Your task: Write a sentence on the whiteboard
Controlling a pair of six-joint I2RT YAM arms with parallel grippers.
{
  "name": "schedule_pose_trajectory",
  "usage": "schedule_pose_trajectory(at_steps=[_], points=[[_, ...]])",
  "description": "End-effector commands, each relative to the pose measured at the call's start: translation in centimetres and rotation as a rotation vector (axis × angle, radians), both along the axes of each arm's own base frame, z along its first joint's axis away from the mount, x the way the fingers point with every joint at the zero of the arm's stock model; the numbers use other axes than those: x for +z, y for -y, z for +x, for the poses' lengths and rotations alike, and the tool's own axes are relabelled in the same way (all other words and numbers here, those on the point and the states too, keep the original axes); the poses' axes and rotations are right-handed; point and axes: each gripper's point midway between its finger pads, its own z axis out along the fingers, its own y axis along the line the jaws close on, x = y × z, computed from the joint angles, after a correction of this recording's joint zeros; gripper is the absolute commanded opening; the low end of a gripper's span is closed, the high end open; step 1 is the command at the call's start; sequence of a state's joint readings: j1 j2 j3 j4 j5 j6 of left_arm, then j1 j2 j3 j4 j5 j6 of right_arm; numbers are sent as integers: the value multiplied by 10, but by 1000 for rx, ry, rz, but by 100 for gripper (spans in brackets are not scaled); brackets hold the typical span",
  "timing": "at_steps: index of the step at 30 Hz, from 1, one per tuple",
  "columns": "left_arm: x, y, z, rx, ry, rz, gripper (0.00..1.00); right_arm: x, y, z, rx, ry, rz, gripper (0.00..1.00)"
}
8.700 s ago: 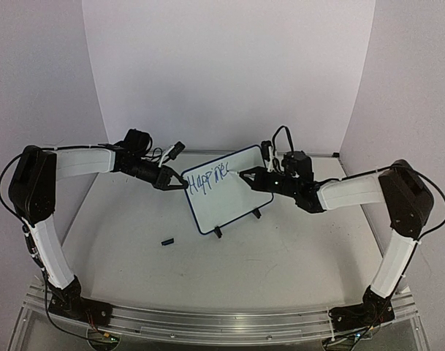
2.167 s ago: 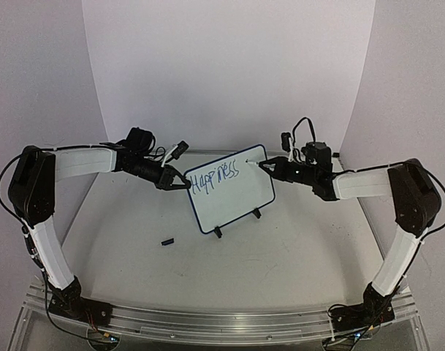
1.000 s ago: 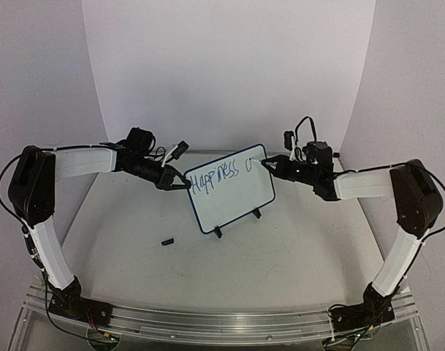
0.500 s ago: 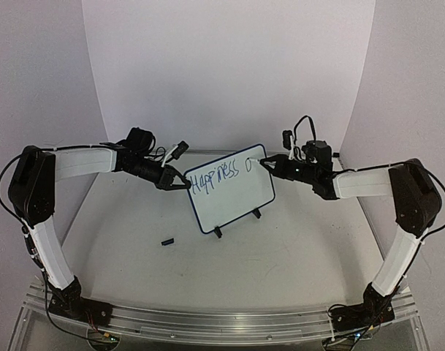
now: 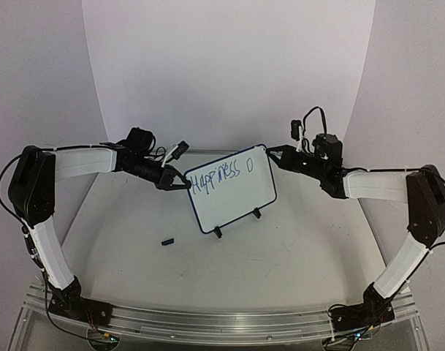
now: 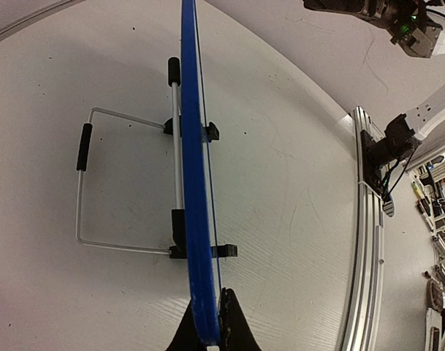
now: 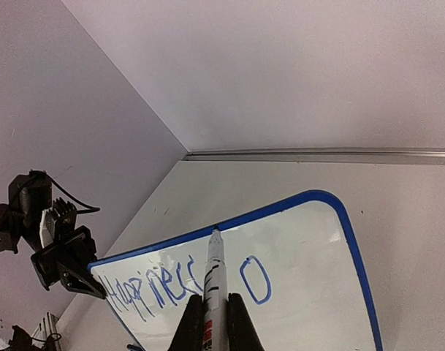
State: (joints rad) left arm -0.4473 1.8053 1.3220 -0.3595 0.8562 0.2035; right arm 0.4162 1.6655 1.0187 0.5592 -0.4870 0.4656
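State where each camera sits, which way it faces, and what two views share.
Top external: above, behind the bases, facing down the table; both arms flank the whiteboard.
Left wrist: looks along the board's blue edge; left hand pinching it.
Right wrist: faces the written side; right hand holding the marker.
Shared: both wrist views show the whiteboard.

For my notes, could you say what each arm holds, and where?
The left fingers pinch the whiteboard's left edge; the right fingers grip the marker's barrel.

Toward the back edge of the desk [image 5: 280, 252]: whiteboard [image 5: 233, 196], sentence [image 5: 219, 174] across its top. On its left edge, left claw [image 5: 184, 184]; at its upper right corner, perhaps touching, right claw [image 5: 270, 152] with marker [image 7: 214, 272]. Before it, leftward, small piece [image 5: 166, 240].
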Motion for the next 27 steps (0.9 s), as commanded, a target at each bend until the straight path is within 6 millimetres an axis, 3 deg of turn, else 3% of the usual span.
schedule_pose_trajectory(at_steps=[1, 18, 27], points=[[-19, 1, -8, -16, 1, 86, 0, -4, 5, 8, -27, 5, -18, 0], [-19, 2, -8, -18, -1, 85, 0, -27, 2, 22, -44, -33, -48, 0], [-19, 2, -8, -18, 2, 86, 0, -52, 6, 12, -44, -90, -71, 0]])
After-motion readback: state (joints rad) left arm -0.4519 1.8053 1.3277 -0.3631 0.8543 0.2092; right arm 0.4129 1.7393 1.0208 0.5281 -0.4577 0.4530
